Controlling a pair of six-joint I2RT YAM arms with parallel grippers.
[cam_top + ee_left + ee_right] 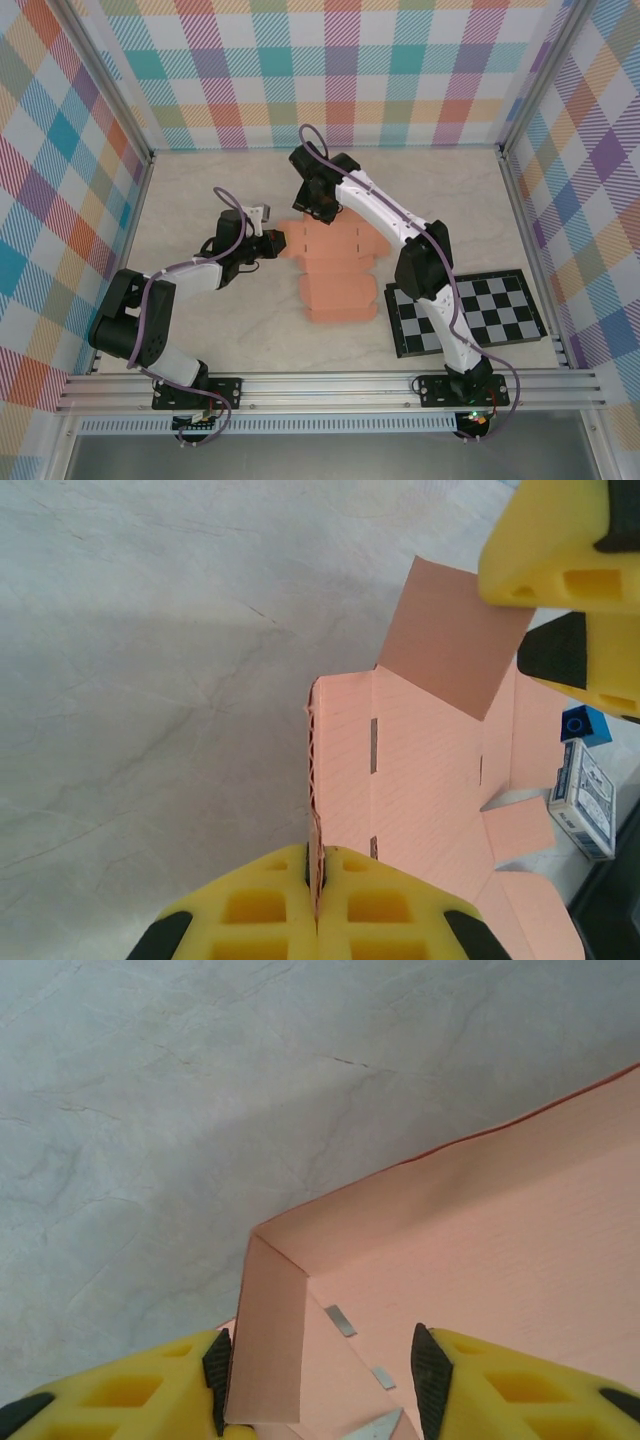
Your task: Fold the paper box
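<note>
1. The paper box (pixel 335 275) is laid mostly flat at mid-table, just beside the checkered board (pixel 470 310).
2. Its left edge is pinched in the clenched left gripper (pixel 315 900).
3. A raised flap (pixel 268 1340) is straddled by the parted right gripper (pixel 320 1380); one pad (pixel 217 1370) is touched and the other is left clear.

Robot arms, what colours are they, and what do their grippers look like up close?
The left arm and the right arm are white tubes joined by chunky black joints, each with a thin purple cable looping along it. The left gripper and the right gripper each have two blocky yellow fingers with rectangular holes and black pads.
</note>
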